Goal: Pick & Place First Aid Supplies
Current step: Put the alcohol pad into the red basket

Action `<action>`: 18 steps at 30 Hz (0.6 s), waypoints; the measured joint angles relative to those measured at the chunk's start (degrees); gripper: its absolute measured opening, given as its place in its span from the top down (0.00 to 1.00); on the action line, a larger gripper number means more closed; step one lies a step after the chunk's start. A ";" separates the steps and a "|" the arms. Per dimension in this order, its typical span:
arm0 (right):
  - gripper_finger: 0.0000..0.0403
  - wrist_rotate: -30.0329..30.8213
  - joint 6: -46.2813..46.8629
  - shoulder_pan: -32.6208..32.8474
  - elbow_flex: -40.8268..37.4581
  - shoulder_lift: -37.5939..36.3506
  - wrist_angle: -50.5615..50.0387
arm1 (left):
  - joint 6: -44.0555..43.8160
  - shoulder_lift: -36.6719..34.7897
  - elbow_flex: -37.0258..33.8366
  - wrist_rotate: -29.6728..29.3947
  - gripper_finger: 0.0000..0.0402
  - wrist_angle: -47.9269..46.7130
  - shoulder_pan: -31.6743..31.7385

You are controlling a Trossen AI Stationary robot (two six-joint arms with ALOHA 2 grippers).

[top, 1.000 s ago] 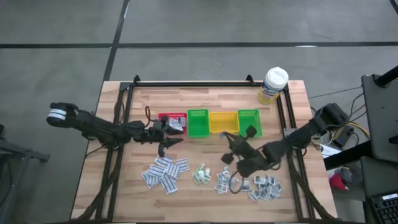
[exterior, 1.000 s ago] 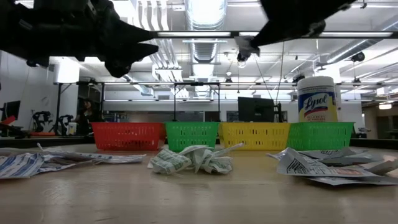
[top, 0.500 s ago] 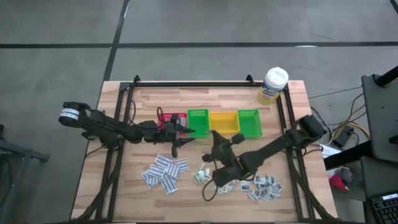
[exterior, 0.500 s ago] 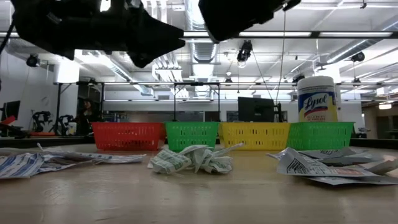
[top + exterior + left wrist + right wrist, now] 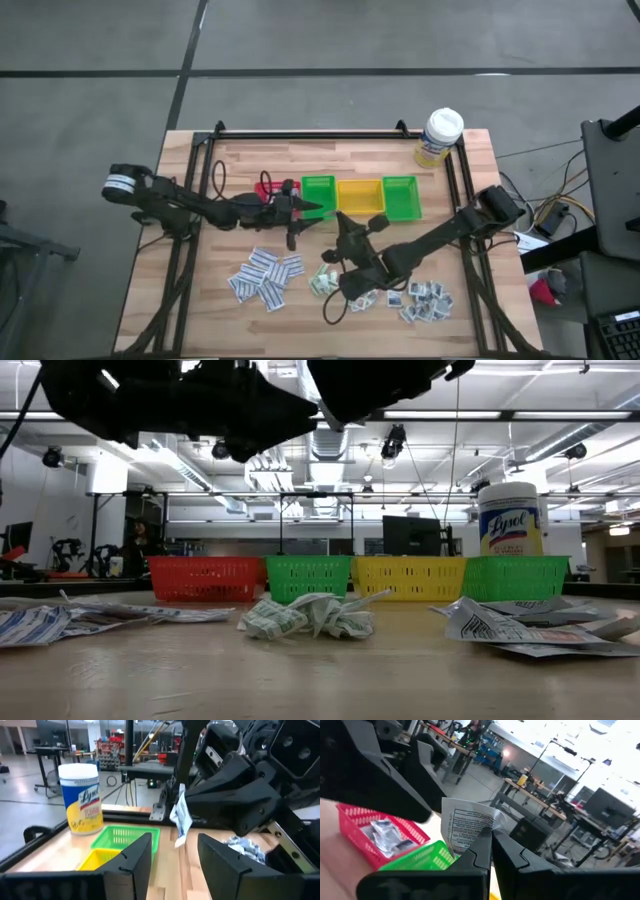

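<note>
- Packet [image 5: 468,829], a small white printed one, is sitting pinched in the right hand [image 5: 489,845], whose fingers are clenching its lower edge; it is hanging in the air above the worktop [image 5: 470,170], near the row of bins.
- Left hand [image 5: 172,852] is hovering just beside it with its fingers spread apart and nothing between them; the same packet [image 5: 180,821] is dangling just ahead of that gap.
- Other packets are lying in loose piles on the worktop: a fanned pile [image 5: 265,277], a crumpled clump [image 5: 310,616], and a scattered pile [image 5: 425,300].
- Red bin [image 5: 385,832] is holding a few packets already; the green bin [image 5: 318,196], yellow bin [image 5: 359,196] and second green bin [image 5: 400,195] are standing beside it.
- Bottle [image 5: 440,137] is standing at the worktop's far corner.
</note>
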 joint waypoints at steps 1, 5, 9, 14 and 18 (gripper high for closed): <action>0.98 0.09 -0.02 -0.01 0.00 0.00 0.04 | 0.00 0.17 0.41 -0.07 0.61 -0.01 0.00; 0.98 0.07 -0.04 -0.02 0.00 0.07 0.02 | -0.03 1.04 1.51 -0.71 0.61 -0.68 0.09; 0.98 0.03 -0.04 0.00 0.04 0.04 0.17 | -0.12 1.56 2.47 -1.05 0.61 -0.79 0.24; 0.98 -0.10 -0.06 0.00 0.13 0.04 0.35 | -0.55 2.24 3.67 -1.03 0.61 -1.58 0.38; 0.98 -0.10 -0.05 0.00 0.14 0.04 0.36 | -1.35 2.91 4.80 -0.96 0.61 -2.75 0.46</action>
